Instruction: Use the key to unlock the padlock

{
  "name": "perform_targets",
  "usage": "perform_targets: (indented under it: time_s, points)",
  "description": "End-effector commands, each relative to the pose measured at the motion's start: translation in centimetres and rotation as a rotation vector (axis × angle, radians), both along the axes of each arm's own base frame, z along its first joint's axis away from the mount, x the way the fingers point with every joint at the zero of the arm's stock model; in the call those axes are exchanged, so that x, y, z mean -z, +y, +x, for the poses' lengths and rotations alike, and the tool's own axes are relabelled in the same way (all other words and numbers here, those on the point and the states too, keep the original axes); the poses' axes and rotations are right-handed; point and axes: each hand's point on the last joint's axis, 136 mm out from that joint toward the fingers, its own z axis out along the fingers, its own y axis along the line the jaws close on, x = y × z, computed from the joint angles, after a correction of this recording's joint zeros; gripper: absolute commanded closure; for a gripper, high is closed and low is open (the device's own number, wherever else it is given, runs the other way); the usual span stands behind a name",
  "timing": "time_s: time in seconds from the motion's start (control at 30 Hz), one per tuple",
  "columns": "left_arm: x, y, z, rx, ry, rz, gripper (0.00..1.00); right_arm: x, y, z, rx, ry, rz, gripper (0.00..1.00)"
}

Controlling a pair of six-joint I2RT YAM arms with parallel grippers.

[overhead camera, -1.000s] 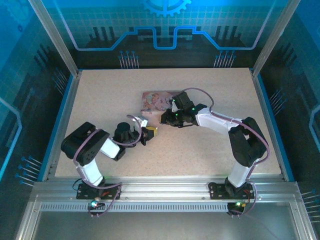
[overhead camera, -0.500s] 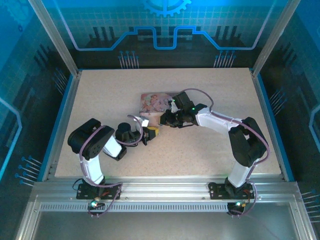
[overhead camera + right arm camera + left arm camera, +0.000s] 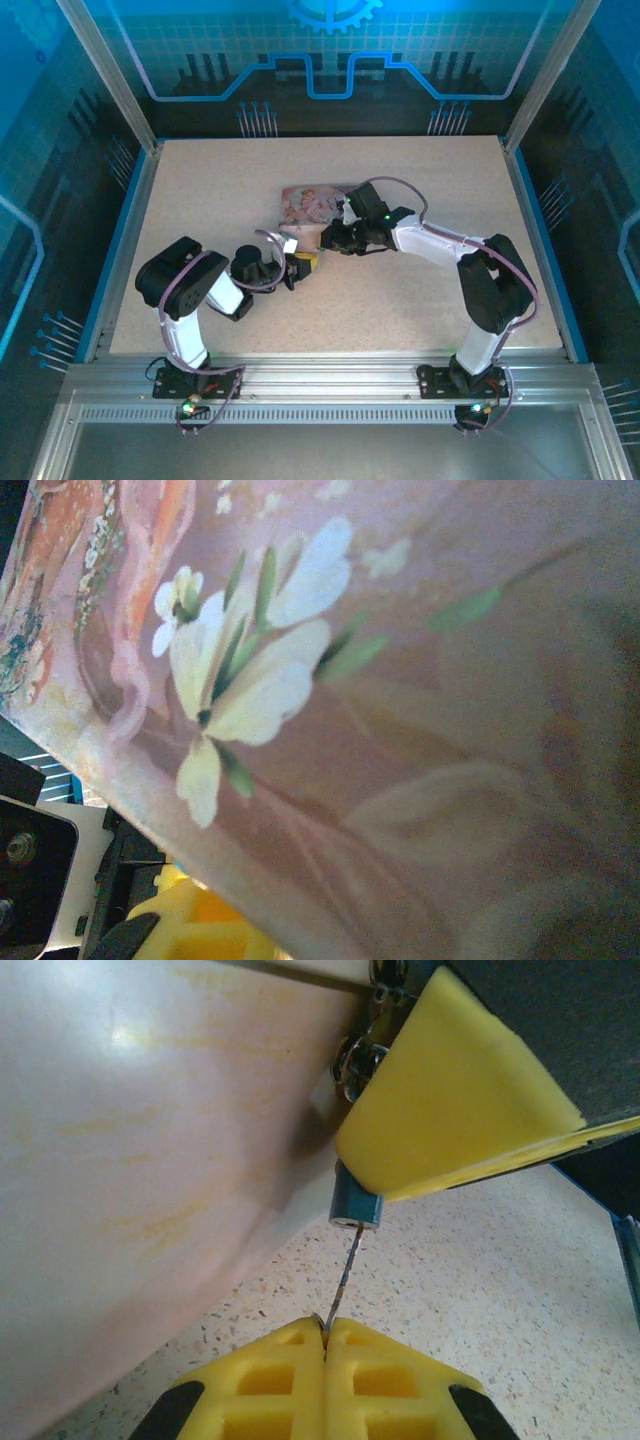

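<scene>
In the left wrist view my left gripper (image 3: 325,1332) is shut on the key (image 3: 345,1270), a thin silvery blade rising from between the yellow fingertips. The blade's tip meets the bottom of the small bluish-grey padlock (image 3: 357,1207). The padlock pokes out from under a yellow finger (image 3: 450,1100) of my right gripper, which holds it against the side of the pink tin (image 3: 150,1160). Silvery metal, probably the shackle, shows above that finger. From above, the left gripper (image 3: 303,264) and right gripper (image 3: 328,238) face each other at the tin's near edge.
The pink illustrated tin (image 3: 308,203) lies mid-table, its flowered lid (image 3: 400,680) close under the right wrist camera. Speckled tabletop (image 3: 400,290) spreads around. Aluminium frame posts and blue walls (image 3: 130,190) border the table.
The left arm's elbow has swung a little right and its gripper has edged toward the right gripper. The right gripper has shifted slightly left and down; in the last half second almost nothing moved.
</scene>
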Motion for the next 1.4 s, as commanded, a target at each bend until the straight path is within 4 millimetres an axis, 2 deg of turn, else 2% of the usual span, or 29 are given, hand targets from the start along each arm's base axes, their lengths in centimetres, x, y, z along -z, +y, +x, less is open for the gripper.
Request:
perform_targets:
  time_s: [0.0, 0.33, 0.5, 0.77, 1.07, 1.27, 1.37]
  points:
    - [-2.0, 0.3, 0.6, -0.023, -0.086, -0.017, 1.00, -3.0, 1.0, 0.6, -0.031, -0.047, 0.082, 1.00]
    - [-2.1, 0.6, 0.6, -0.040, -0.096, -0.010, 1.00, -3.0, 1.0, 0.7, -0.023, -0.040, 0.097, 1.00]
    - [-2.5, 0.1, 0.5, -0.021, -0.102, -0.020, 1.00, -2.9, 1.4, 0.5, -0.031, -0.028, 0.113, 1.00]
    - [-4.0, -0.9, 0.8, 0.010, -0.100, -0.070, 1.00, -2.4, 1.4, 0.4, -0.042, -0.039, 0.094, 1.00]
    - [-5.7, -1.5, 0.2, 0.063, -0.097, -0.123, 1.00, -0.8, 0.3, -0.2, -0.048, -0.043, 0.020, 1.00]
    - [-5.0, -1.5, 0.9, 0.035, -0.092, -0.107, 1.00, -1.1, 1.0, -0.8, -0.084, -0.031, 0.066, 1.00]
    - [-4.8, -2.2, 1.0, 0.032, -0.097, -0.099, 1.00, -1.3, 1.5, -1.1, -0.095, -0.022, 0.093, 1.00]
